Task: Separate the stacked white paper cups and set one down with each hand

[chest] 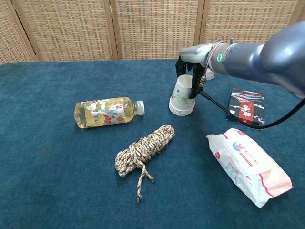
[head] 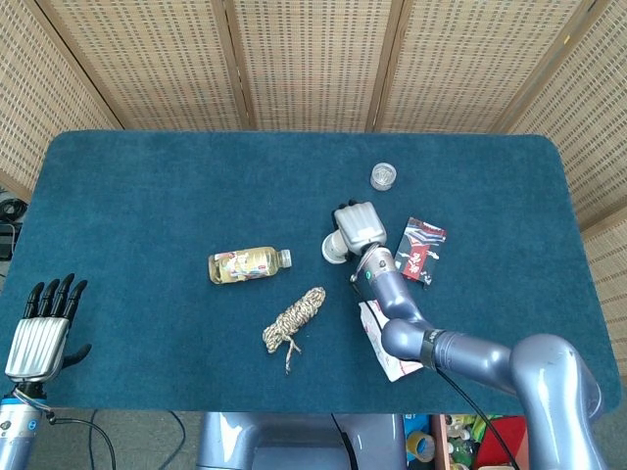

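Note:
The stacked white paper cups (chest: 181, 98) stand upside down mid-table, their stack tipped slightly to the right; from above only their rim end (head: 333, 250) shows. My right hand (chest: 192, 71) comes over them from the right, its fingers curled down around the upper part of the stack and gripping it. In the head view the right hand (head: 358, 225) covers most of the cups. My left hand (head: 37, 328) hovers off the table's near-left corner, fingers straight and apart, holding nothing. It does not appear in the chest view.
A yellow drink bottle (chest: 106, 112) lies left of the cups. A coiled rope (chest: 143, 148) lies in front of them. A wipes pack (chest: 248, 164) and a red-black packet (chest: 247, 106) lie to the right. A small clear jar (head: 383, 176) stands behind.

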You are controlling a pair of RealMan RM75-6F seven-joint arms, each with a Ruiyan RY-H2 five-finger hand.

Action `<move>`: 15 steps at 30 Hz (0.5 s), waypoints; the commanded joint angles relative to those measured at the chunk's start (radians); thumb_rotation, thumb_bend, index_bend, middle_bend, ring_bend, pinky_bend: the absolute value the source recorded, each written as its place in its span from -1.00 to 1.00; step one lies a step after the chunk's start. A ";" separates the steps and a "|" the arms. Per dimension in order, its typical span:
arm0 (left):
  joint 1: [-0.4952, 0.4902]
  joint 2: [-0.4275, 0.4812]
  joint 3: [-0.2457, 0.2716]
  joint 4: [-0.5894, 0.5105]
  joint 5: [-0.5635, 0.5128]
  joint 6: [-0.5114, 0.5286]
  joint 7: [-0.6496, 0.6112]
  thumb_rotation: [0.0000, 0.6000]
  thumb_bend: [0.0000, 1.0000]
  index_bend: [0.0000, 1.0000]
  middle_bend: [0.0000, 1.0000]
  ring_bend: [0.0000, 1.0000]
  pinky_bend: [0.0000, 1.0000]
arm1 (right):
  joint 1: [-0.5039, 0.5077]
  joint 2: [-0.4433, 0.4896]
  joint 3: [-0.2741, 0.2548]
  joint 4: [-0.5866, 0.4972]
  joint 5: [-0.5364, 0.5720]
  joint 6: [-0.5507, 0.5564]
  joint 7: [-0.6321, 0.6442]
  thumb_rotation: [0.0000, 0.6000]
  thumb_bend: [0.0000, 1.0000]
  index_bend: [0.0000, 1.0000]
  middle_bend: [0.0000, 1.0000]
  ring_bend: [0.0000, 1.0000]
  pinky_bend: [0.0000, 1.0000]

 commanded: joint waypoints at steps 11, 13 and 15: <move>0.001 0.002 0.005 0.002 0.013 0.013 -0.020 1.00 -0.62 -1.00 -1.00 -1.00 -1.00 | -0.069 0.091 0.020 -0.184 -0.096 0.118 0.090 1.00 -0.46 0.46 0.27 0.04 0.52; 0.001 0.002 0.006 0.002 0.014 0.011 -0.027 1.00 -0.62 -1.00 -1.00 -1.00 -1.00 | -0.085 0.117 0.031 -0.229 -0.095 0.141 0.107 1.00 -0.46 0.46 0.27 0.04 0.52; 0.000 0.003 0.007 0.001 0.016 0.011 -0.032 1.00 -0.63 -1.00 -1.00 -1.00 -1.00 | -0.101 0.139 0.039 -0.268 -0.100 0.159 0.127 1.00 -0.46 0.46 0.27 0.04 0.52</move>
